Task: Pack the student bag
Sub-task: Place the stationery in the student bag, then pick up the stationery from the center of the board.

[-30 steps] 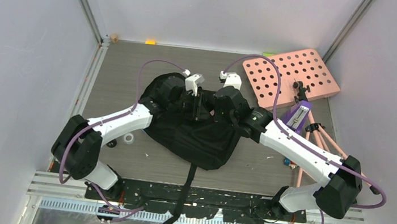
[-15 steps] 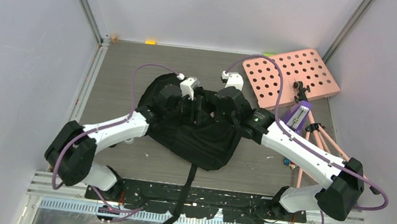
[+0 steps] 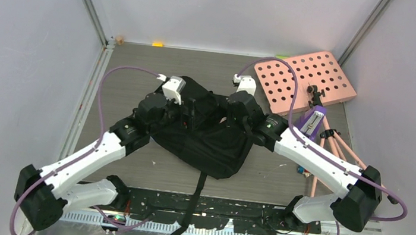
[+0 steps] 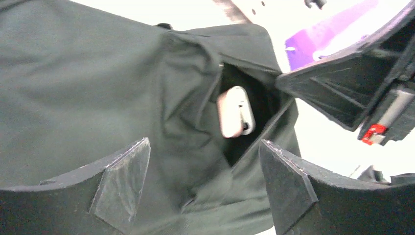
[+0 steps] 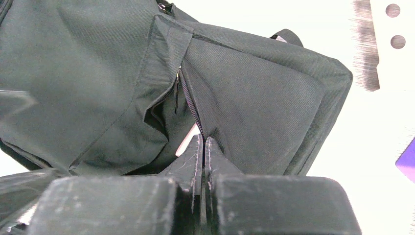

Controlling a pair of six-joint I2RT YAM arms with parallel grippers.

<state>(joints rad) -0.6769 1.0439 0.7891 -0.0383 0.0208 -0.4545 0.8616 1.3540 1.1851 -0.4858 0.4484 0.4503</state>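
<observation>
The student bag (image 3: 208,144) is a black fabric backpack lying in the middle of the table. My right gripper (image 5: 203,143) is shut on the fabric edge by the zip (image 5: 188,103) and holds a pocket open. My left gripper (image 4: 203,183) hangs open just in front of that opening, with nothing between its fingers (image 4: 122,178). A small pale pink and white case (image 4: 235,112) lies inside the pocket, and a sliver of the case (image 5: 188,142) shows beside the right fingertips. From above, the left gripper (image 3: 190,114) and the right gripper (image 3: 222,112) face each other over the bag's far part.
A pink board with round holes (image 3: 306,78) lies at the back right. A purple item (image 3: 311,122) and a pink-legged tripod (image 3: 339,150) sit next to it. The bag's long black strap (image 3: 192,202) runs off the near edge. A small yellow piece (image 3: 158,43) lies by the back wall.
My left gripper has opened wide and drawn back to the left, away from the pocket, and the left arm has swung outward. The right gripper has kept its grip in place.
</observation>
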